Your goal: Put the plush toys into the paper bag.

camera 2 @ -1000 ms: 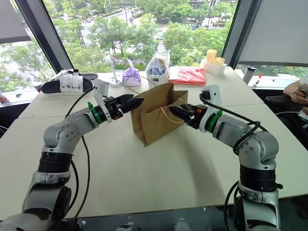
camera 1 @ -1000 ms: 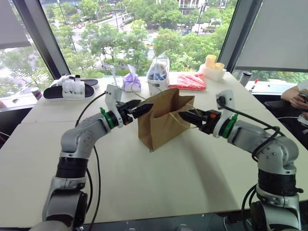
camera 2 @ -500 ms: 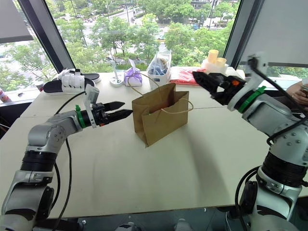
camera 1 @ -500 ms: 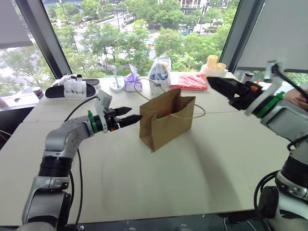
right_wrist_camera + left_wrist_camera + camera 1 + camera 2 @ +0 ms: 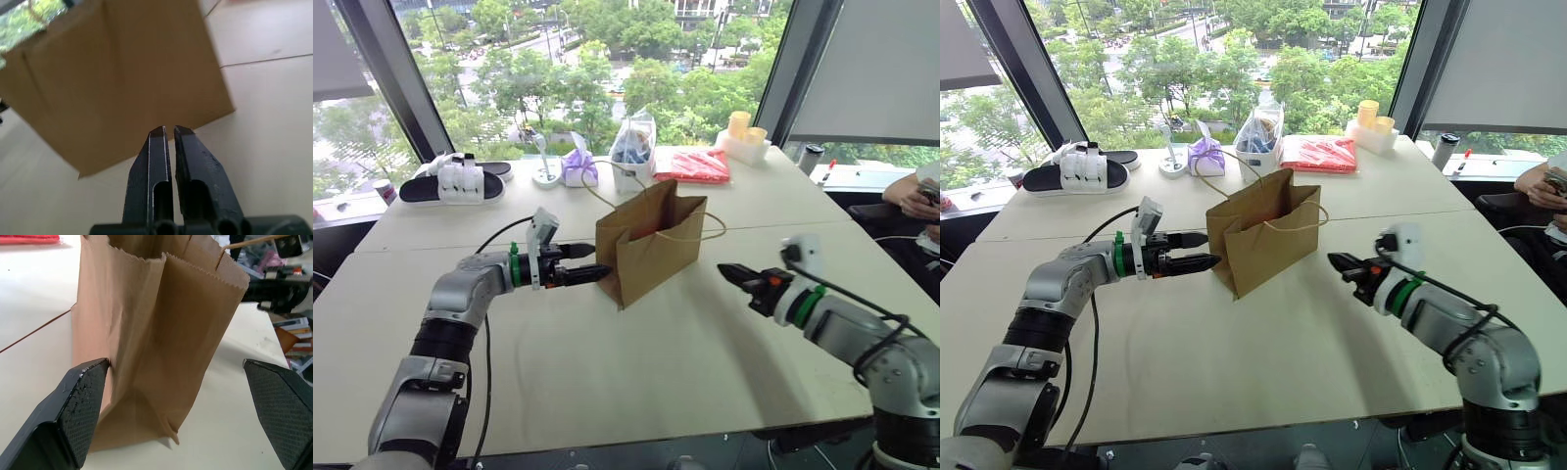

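Left gripper (image 5: 597, 271) sits spread wide with its tips right at the upright paper bag (image 5: 651, 245), nearest of the two, while the right gripper (image 5: 729, 270), pinched together and empty, points at it from well apart; plush toys probably inside.

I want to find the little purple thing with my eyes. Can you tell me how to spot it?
Look at the far edge of the big pale table, by the windows. Behind the brown paper bag stands a row of things, and the purple pouch sits between a small white stand and a clear plastic bag of blue things. It is the only purple thing there, tied at the top.
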You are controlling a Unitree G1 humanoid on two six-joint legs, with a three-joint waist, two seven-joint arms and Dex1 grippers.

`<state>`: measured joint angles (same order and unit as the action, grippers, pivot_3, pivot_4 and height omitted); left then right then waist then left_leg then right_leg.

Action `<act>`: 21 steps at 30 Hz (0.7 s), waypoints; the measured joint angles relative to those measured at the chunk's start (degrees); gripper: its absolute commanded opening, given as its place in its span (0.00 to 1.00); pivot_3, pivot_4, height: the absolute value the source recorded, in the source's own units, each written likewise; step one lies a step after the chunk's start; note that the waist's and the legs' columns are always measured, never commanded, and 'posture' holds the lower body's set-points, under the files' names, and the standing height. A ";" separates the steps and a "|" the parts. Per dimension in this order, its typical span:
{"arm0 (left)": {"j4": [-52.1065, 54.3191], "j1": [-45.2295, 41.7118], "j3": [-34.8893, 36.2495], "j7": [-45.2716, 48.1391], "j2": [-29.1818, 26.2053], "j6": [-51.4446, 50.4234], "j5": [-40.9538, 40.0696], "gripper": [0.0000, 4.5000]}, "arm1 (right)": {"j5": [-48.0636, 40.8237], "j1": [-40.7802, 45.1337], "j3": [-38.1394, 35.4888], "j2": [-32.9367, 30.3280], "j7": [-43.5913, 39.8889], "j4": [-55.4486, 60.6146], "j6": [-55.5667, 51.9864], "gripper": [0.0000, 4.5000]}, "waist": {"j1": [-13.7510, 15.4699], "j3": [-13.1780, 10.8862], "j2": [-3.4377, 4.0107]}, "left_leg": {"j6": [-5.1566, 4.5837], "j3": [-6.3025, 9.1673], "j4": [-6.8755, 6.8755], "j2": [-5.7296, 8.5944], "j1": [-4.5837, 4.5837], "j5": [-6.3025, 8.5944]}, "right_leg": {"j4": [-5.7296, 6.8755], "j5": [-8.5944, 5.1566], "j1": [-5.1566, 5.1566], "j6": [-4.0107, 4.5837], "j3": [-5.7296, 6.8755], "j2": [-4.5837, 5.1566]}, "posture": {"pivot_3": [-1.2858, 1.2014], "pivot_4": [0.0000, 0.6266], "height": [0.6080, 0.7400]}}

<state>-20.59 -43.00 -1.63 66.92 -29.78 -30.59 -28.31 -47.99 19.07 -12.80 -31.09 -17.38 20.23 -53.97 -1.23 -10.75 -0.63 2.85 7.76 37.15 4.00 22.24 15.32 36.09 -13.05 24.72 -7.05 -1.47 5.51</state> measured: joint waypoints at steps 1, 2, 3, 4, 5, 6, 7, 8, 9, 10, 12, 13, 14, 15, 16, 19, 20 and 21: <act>-0.36 -0.17 -0.06 0.27 0.28 0.32 0.44 1.00 | 1.37 1.66 2.39 1.34 -0.55 -0.90 1.03 0.01 | -0.05 0.00 0.00 | 0.01 0.00 0.00 0.00 -0.01 0.00 | 0.01 0.00 0.00 0.00 0.00 0.00 | 0.52 0.24 1.00; -0.72 -0.52 -0.29 0.42 0.84 0.74 0.76 1.00 | 2.42 3.02 4.47 2.45 -1.00 -1.72 1.88 0.01 | 0.06 0.00 0.00 | 0.02 0.02 0.00 0.00 -0.01 -0.01 | 0.01 0.00 0.00 0.00 0.01 0.00 | 0.52 0.24 1.00; -0.91 -0.64 -0.42 0.46 1.34 1.29 1.28 1.00 | 4.04 4.76 6.65 3.56 -1.45 -3.06 2.82 0.01 | 0.11 0.00 0.00 | 0.02 0.05 0.00 0.00 -0.01 -0.01 | 0.00 0.00 -0.01 0.00 0.02 0.00 | 0.52 0.24 1.00; -1.16 -0.75 -0.50 0.39 1.95 1.70 1.69 1.00 | 5.23 6.16 8.13 4.25 -1.80 -4.45 3.79 0.01 | 0.21 0.00 0.00 | 0.02 0.05 0.00 0.02 0.00 -0.01 | 0.01 0.00 -0.01 0.00 0.02 0.01 | 0.52 0.24 1.00; -1.42 -0.76 -0.50 0.20 2.34 2.25 1.97 1.00 | 6.28 7.01 8.78 4.81 -2.07 -5.54 4.48 0.01 | 0.37 0.00 0.00 | 0.02 0.09 0.00 0.04 0.02 -0.01 | 0.00 0.00 -0.02 0.00 0.02 0.01 | 0.52 0.24 1.00; -1.93 -0.80 -0.44 -0.52 3.01 3.04 2.73 1.00 | 7.74 8.40 9.74 5.54 -2.24 -7.63 5.62 0.01 | 0.45 0.00 -0.01 | 0.02 0.09 0.01 0.06 0.02 -0.01 | -0.02 0.00 -0.03 0.00 0.02 0.02 | 0.52 0.24 1.00; -2.30 -0.81 -0.44 -1.56 4.25 4.02 3.42 1.00 | 9.41 9.79 10.56 6.37 -2.32 -9.87 6.77 0.01 | 0.56 0.00 -0.01 | 0.02 0.09 0.01 0.09 0.03 -0.01 | -0.02 0.00 -0.03 0.00 0.02 0.05 | 0.52 0.24 1.00; -2.45 -0.81 -0.52 -2.50 5.61 4.75 4.01 1.00 | 10.57 10.76 11.18 7.15 -2.42 -11.43 7.60 0.01 | 0.64 0.00 -0.01 | 0.02 0.11 0.01 0.09 0.05 -0.01 | -0.03 0.01 -0.03 0.00 0.03 0.05 | 0.52 0.24 1.00; -2.71 -0.82 -0.52 -3.56 6.82 5.23 4.28 1.00 | 11.53 11.27 11.80 7.75 -2.64 -12.46 8.37 0.01 | 0.63 0.00 -0.01 | 0.02 0.12 0.01 0.09 0.06 -0.01 | -0.04 0.01 -0.03 -0.01 0.03 0.05 | 0.52 0.24 1.00; -2.95 -0.85 -0.56 -4.23 7.65 5.44 4.59 1.00 | 12.08 11.42 12.21 7.99 -2.87 -13.11 8.75 0.01 | 0.57 0.00 -0.01 | 0.02 0.12 0.00 0.09 0.06 -0.01 | -0.04 0.01 -0.02 -0.01 0.03 0.05 | 0.52 0.24 1.00; -3.12 -0.86 -0.51 -6.01 8.83 6.28 5.31 1.00 | 13.43 11.41 12.38 8.21 -3.44 -14.02 9.08 0.01 | 0.42 0.00 -0.01 | 0.02 0.11 -0.02 0.08 0.06 -0.01 | -0.03 0.01 0.01 -0.01 0.03 0.05 | 0.52 0.24 1.00; -3.12 -0.86 -0.47 -6.58 9.31 6.46 5.41 1.00 | 13.75 11.41 12.37 8.21 -3.55 -14.25 9.27 0.01 | 0.42 0.00 -0.01 | 0.02 0.12 -0.02 0.08 0.06 -0.01 | -0.02 0.01 0.02 -0.01 0.03 0.05 | 0.52 0.24 1.00; -3.12 -0.86 -0.44 -7.74 10.21 6.89 5.84 1.00 | 14.15 11.41 12.31 8.17 -3.82 -14.32 9.34 0.01 | 0.38 0.00 -0.01 | 0.02 0.11 -0.01 0.08 0.06 -0.01 | -0.02 0.01 0.02 -0.01 0.03 0.05 | 0.52 0.24 1.00; -3.13 -0.86 -0.43 -9.06 11.40 7.46 6.31 1.00 | 14.37 11.41 12.27 8.13 -4.06 -14.33 9.33 0.01 | 0.38 0.00 -0.01 | 0.02 0.12 -0.01 0.08 0.06 -0.01 | -0.02 0.01 0.02 -0.01 0.03 0.05 | 0.52 0.24 1.00; -3.16 -0.86 -0.45 -10.11 12.46 7.68 6.55 1.00 | 14.63 11.41 12.27 8.13 -4.27 -14.32 9.32 0.01 | 0.40 0.00 -0.01 | 0.02 0.11 0.00 0.08 0.06 -0.01 | -0.01 0.01 0.02 -0.01 0.03 0.05 | 0.52 0.24 1.00; -4.10 -0.85 -0.33 -13.60 14.90 9.07 7.10 1.00 | 15.20 11.37 12.19 8.06 -4.96 -14.24 9.20 0.01 | 0.32 0.00 -0.01 | 0.03 0.10 0.00 0.08 0.05 -0.02 | 0.00 0.01 0.02 -0.01 0.03 0.04 | 0.52 0.24 1.00; -4.23 -0.85 -0.23 -14.26 15.23 9.28 7.24 1.00 | 15.23 11.31 12.12 8.01 -5.08 -14.21 9.13 0.01 | 0.27 0.00 -0.01 | 0.03 0.11 0.00 0.07 0.05 -0.01 | 0.00 0.01 0.02 -0.01 0.03 0.04 | 0.52 0.24 1.00; -4.36 -0.85 0.15 -15.05 15.65 9.75 7.39 0.88 | 15.28 11.19 11.96 7.96 -5.25 -14.15 8.89 0.00 | 0.27 0.00 -0.01 | 0.03 0.10 0.00 0.08 0.05 -0.01 | 0.01 0.01 0.02 -0.01 0.03 0.04 | 0.52 0.24 1.00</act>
<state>-24.95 -43.86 -1.48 51.87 -14.13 -20.84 -20.92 -32.71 30.26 -0.84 -23.13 -22.63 6.09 -45.07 -0.96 -10.75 -0.64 2.87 7.87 37.15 4.07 22.29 15.31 36.10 -13.04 24.74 -7.07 -1.44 5.55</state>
